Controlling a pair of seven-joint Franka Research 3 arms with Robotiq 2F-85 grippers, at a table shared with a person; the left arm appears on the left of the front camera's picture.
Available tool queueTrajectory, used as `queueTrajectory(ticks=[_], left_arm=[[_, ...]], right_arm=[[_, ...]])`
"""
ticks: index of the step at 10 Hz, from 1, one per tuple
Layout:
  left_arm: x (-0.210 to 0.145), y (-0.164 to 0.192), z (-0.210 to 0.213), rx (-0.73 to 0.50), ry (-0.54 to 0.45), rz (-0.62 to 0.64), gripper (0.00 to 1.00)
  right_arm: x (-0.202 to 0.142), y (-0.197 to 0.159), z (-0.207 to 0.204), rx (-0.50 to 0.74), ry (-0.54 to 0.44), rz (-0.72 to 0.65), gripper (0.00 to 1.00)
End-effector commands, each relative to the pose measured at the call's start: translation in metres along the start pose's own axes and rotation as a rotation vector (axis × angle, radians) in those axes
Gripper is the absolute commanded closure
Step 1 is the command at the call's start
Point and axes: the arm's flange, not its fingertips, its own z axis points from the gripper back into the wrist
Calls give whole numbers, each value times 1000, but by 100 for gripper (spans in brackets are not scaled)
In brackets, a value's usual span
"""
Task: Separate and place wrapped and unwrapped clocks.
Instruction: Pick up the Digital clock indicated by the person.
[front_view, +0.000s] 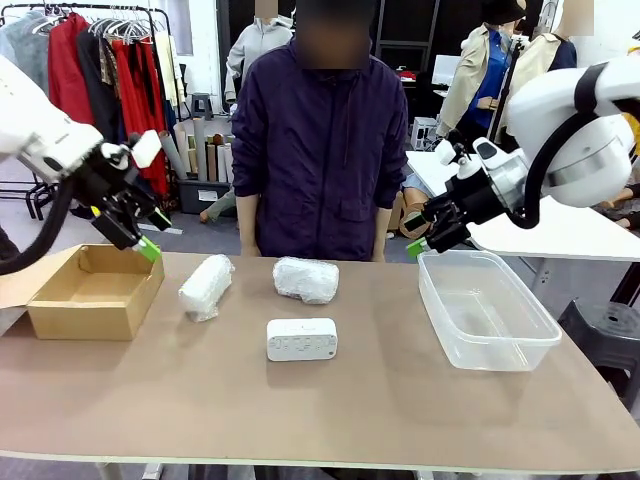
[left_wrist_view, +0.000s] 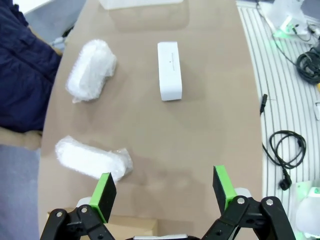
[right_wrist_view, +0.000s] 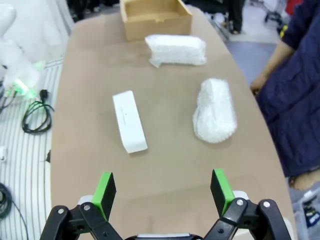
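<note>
Two bubble-wrapped clocks lie on the brown table: one (front_view: 206, 287) (left_wrist_view: 91, 158) (right_wrist_view: 176, 50) left of centre, the other (front_view: 306, 279) (left_wrist_view: 90, 69) (right_wrist_view: 215, 110) in the middle near the person. A bare white clock (front_view: 302, 340) (left_wrist_view: 169, 70) (right_wrist_view: 129, 121) stands in front of them. My left gripper (front_view: 148, 247) (left_wrist_view: 164, 190) hangs open over the cardboard box's right edge, nothing between its fingers. Above the clear tub's far left corner my right gripper (front_view: 417, 246) (right_wrist_view: 163, 189) is open and empty too.
An open cardboard box (front_view: 92, 291) (right_wrist_view: 155, 18) sits at the table's left end. A clear plastic tub (front_view: 484, 308) sits at the right end. A person in a dark jacket (front_view: 316, 140) stands at the far edge. Cables (left_wrist_view: 283, 150) lie on the floor beside the table.
</note>
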Motion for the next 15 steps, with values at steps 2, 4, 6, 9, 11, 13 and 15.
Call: queueTrajectory(ticks=[2,4,6,9,11,13,15], left_arm=[[-13,41,24,-72,-108,-63,0],[-15,59,38,-82,-149,-103,0],[-21,75,46,-67,-203,-100,0],[-40,101,48,-2,-267,-72,0],[-47,113,42,29,-267,-77,0],[-50,121,34,53,-275,-60,0],[-48,121,26,37,-270,-51,0]], right_arm=[[8,-28,22,102,-37,60,0],[12,-45,35,141,-69,70,0],[14,-57,43,102,-53,78,0],[13,-68,50,114,-55,79,0],[8,-75,54,116,-70,73,0],[1,-82,59,146,-77,71,0],[-11,-85,59,154,-71,59,0]])
